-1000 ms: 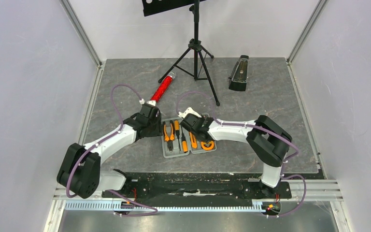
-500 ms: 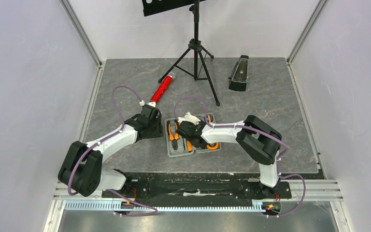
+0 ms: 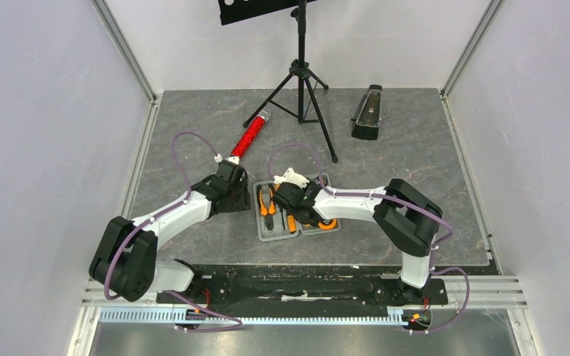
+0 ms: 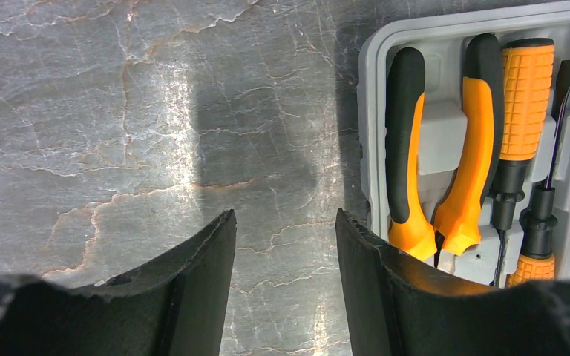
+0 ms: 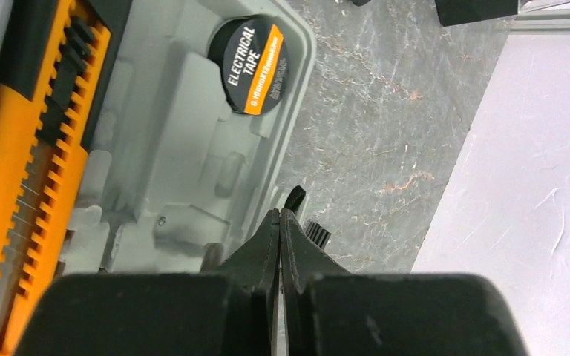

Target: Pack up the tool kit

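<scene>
The open grey tool case is lying near-centre on the table, its tools running front to back, the left gripper hovering spread and empty just beside its left rim, the right gripper pinched together, seemingly empty, over its right half.

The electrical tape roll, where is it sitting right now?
In the right wrist view, the electrical tape sits in a round corner recess of the grey case, near the orange knife.
</scene>
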`<state>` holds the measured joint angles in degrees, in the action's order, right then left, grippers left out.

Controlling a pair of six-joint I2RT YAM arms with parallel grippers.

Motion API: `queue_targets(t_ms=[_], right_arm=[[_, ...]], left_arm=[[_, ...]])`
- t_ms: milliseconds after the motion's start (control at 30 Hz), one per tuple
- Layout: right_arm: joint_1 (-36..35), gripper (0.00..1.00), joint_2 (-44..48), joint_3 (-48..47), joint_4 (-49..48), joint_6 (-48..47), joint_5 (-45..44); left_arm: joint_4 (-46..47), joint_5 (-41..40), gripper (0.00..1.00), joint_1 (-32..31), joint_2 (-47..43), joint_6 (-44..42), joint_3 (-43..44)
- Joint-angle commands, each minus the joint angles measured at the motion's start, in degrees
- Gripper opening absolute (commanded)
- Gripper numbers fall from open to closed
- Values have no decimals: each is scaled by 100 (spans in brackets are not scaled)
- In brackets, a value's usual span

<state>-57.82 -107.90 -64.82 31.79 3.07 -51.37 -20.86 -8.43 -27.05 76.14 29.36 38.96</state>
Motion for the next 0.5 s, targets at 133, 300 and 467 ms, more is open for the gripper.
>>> queue_targets(t_ms=[133, 300, 467], right_arm=[[-27, 0, 617, 240, 219, 450, -98], [-3, 0, 1039, 518, 295, 717, 72], [105, 12, 1411, 660, -52, 806, 421]], left_arm=[[153, -54, 58, 24, -107, 181, -46], [157, -63, 58, 24, -122, 173, -46], [151, -39, 58, 24, -107, 164, -14]])
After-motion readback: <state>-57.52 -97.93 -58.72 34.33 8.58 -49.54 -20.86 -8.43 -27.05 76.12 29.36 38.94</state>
